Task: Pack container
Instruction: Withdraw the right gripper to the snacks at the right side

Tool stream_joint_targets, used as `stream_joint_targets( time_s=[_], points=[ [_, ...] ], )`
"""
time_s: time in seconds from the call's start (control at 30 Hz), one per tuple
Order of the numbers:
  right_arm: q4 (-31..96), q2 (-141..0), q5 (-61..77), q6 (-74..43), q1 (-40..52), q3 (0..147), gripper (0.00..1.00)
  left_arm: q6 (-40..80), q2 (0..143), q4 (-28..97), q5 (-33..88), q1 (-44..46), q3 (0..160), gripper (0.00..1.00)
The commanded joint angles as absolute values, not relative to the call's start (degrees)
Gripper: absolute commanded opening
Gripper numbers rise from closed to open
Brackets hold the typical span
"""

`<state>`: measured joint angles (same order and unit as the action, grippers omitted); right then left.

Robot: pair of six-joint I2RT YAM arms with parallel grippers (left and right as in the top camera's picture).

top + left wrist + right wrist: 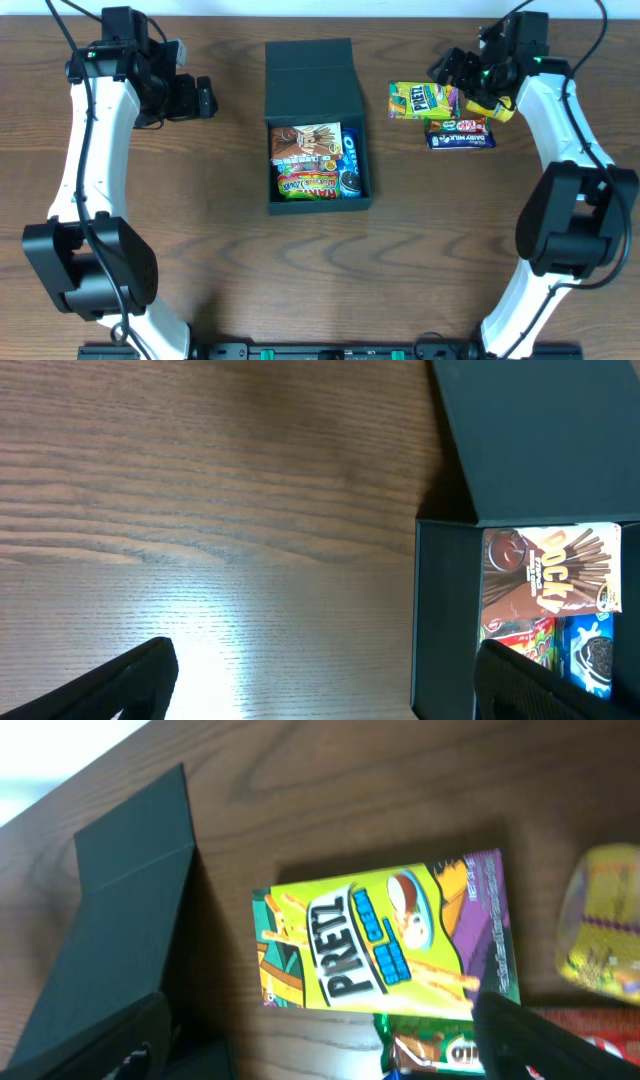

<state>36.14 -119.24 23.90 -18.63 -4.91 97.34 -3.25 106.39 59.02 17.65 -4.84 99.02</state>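
Observation:
The dark teal-black container (318,206) stands open mid-table, its flap lid (311,78) folded back. Inside lie a Pocky box (305,143), a green snack packet (310,184) and a blue Oreo pack (351,160). My left gripper (203,97) is open and empty, left of the container; its view shows the container wall (445,620) and the Pocky box (550,575). My right gripper (450,66) is open and empty above a yellow Pretz box (423,100), which also shows in the right wrist view (385,935).
Right of the container lie a red KitKat bar (458,125), a blue Dairy Milk bar (461,141) and a yellow packet (492,107). In the right wrist view the yellow packet (600,935) sits right of the Pretz box. The rest is bare wood tabletop (200,240).

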Motion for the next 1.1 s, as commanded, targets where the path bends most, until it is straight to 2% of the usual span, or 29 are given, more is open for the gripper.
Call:
stream_joint_targets(
  time_s=[0.0, 0.67, 0.93, 1.07],
  points=[
    [35.42, -119.61, 23.83, -14.50, -4.51, 96.90, 0.98, -3.62, 105.65, 59.35, 17.87, -5.23, 99.09, 0.95],
    [24.25, -123.00, 20.80, -14.76, -3.03, 96.90, 0.99, -2.98, 105.65, 59.33, 17.89, -5.23, 99.09, 0.96],
    [25.23, -123.85, 20.80, -15.00, -2.90, 96.97, 0.99, -2.72, 105.65, 59.35, 17.87, -5.23, 99.09, 0.95],
    [26.74, -123.85, 20.71, -20.03, -2.92, 97.36, 0.99, -2.57, 105.65, 59.37, 17.89, -5.23, 99.09, 0.95]
  ],
)
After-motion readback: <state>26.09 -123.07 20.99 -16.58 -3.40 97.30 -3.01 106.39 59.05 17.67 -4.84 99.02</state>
